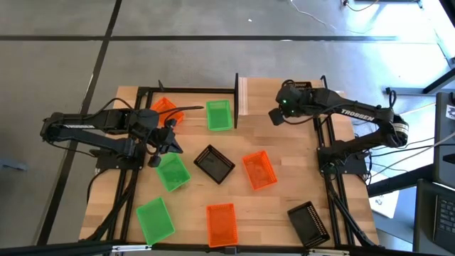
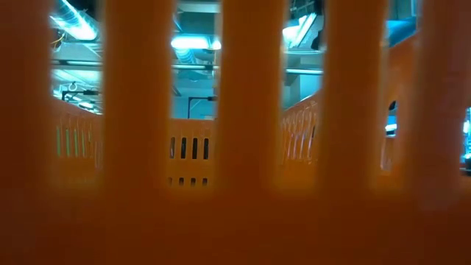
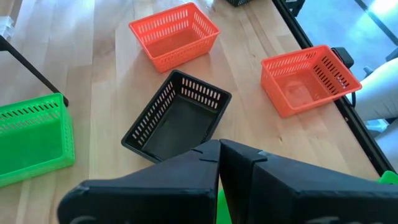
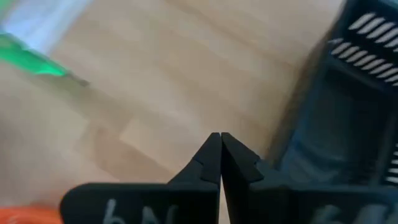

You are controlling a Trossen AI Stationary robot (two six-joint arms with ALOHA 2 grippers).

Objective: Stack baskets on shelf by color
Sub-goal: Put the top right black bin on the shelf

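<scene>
Baskets lie scattered over the wooden table (image 1: 284, 213): a green basket (image 1: 219, 115) sits at the far side just left of the shelf (image 1: 239, 96), which shows edge-on as a pale plank with a black upright, and an orange basket (image 1: 163, 107) lies farther left by the left arm. A black basket (image 1: 214, 163) rests mid-table between a second green basket (image 1: 173, 172) and a second orange basket (image 1: 259, 170). Along the near edge lie a third green basket (image 1: 155, 220), a third orange basket (image 1: 221, 224) and another black basket (image 1: 309, 222). The left gripper (image 3: 219, 149) hovers above the second green basket with its fingers pressed together, holding nothing. The right gripper (image 4: 221, 144) hangs right of the shelf, also closed and empty, beside a dark basket (image 4: 348, 112). Orange mesh blocks the low view.
</scene>
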